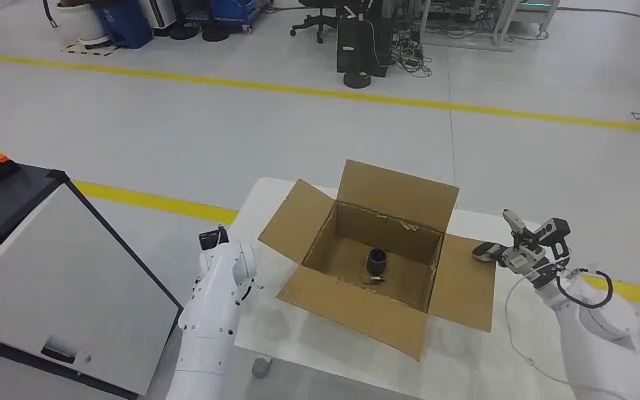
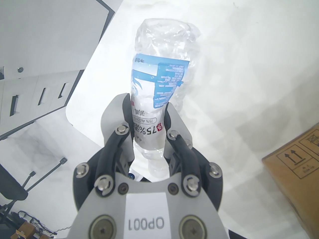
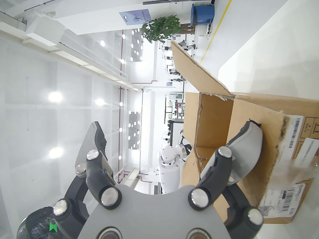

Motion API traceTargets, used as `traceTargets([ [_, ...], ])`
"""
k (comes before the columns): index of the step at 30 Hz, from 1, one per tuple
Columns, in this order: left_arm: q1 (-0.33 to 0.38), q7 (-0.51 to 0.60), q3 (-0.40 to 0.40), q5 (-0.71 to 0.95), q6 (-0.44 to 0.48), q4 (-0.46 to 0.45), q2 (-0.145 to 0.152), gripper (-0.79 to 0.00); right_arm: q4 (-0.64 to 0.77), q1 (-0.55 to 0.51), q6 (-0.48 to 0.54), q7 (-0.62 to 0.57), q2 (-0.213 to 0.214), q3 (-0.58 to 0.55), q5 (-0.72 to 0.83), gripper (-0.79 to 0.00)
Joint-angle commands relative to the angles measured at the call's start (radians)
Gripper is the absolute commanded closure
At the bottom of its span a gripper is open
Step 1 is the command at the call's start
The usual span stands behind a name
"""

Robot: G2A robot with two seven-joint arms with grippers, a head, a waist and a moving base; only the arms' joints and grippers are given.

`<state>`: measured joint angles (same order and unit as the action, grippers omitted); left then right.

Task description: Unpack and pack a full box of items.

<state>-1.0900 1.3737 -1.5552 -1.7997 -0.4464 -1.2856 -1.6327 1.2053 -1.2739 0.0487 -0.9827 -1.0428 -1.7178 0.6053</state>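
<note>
In the top view, the cardboard box [image 1: 350, 305] stands open on the white tabletop [image 1: 300, 345] with its flaps folded outward. A single dark, squat, cylindrical item [image 1: 378, 263] rests on the box floor near the middle. With the box so nearly empty, I judge the work to be either late in unpacking or barely into repacking (the pictures alone do not settle which). At least that item and the bottle are left to deal with. The right gripper [image 1: 497, 235] hangs just outside the box's flap on the robot's right side, jaws apart.

In the left wrist view, the left gripper [image 2: 148, 101] is outside the box, over bare tabletop, with its jaws clamped on one end of a clear plastic bottle [image 2: 162, 58]. The bottle looks thin-walled and crinkled, and it carries a glossy blue-and-white label (it would probably give under a hard squeeze). A corner of the box, matte brown corrugated board, lies well apart from it.

In the right wrist view, the right gripper's jaws stand wide apart and hold nothing. One smooth grey finger sits close against the box's ragged-edged flap, beyond which the box's side wall bears white stickers. I cannot tell whether the finger touches the flap.
</note>
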Motion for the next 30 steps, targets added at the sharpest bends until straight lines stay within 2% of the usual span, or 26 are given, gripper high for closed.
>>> traceTargets([
  [1,0.005,0.003,-0.002,-0.005,0.003,0.012,-0.003,-0.154,0.000,0.000,0.000,0.000,0.000,0.000,0.000,-0.785],
  [3,0.008,0.006,-0.004,-0.005,0.006,0.018,-0.006,-0.302,0.000,0.000,0.000,0.000,0.000,0.000,0.000,-0.785],
  [5,0.009,0.008,-0.003,-0.011,0.008,0.017,-0.009,-0.419,0.000,0.000,0.000,0.000,0.000,0.000,0.000,-0.785],
  [6,0.008,0.009,-0.003,-0.010,0.009,0.013,-0.011,-0.449,0.000,0.000,0.000,0.000,0.000,0.000,0.000,-0.785],
  [7,0.008,0.010,-0.003,-0.010,0.010,0.008,-0.012,-0.520,0.000,0.000,0.000,0.000,0.000,0.000,0.000,-0.785],
  [9,0.005,0.012,-0.002,-0.013,0.012,-0.006,-0.016,-0.613,0.000,0.000,0.000,0.000,0.000,0.000,0.000,-0.785],
  [13,0.000,0.021,-0.004,-0.023,0.021,-0.027,-0.022,-0.730,0.000,0.000,0.000,0.000,0.000,0.000,0.000,-0.785],
  [16,-0.004,0.027,-0.005,-0.030,0.027,-0.047,-0.027,-0.736,0.000,0.000,0.000,0.000,0.000,0.000,0.000,-0.785],
  [19,-0.009,0.029,-0.008,-0.036,0.030,-0.059,-0.031,-0.690,0.000,0.000,0.000,0.000,0.000,0.000,0.000,-0.785],
  [23,-0.011,0.033,-0.014,-0.041,0.033,-0.066,-0.037,-0.736,0.000,0.000,0.000,0.000,0.000,0.000,0.000,-0.785],
  [24,-0.010,0.035,-0.015,-0.043,0.035,-0.069,-0.038,-0.779,0.000,0.000,0.000,0.000,0.000,0.000,0.000,-0.785],
  [30,-0.019,0.050,-0.025,-0.063,0.050,-0.101,-0.047,-0.785,0.000,0.000,0.000,0.000,0.000,0.000,0.000,-0.785],
])
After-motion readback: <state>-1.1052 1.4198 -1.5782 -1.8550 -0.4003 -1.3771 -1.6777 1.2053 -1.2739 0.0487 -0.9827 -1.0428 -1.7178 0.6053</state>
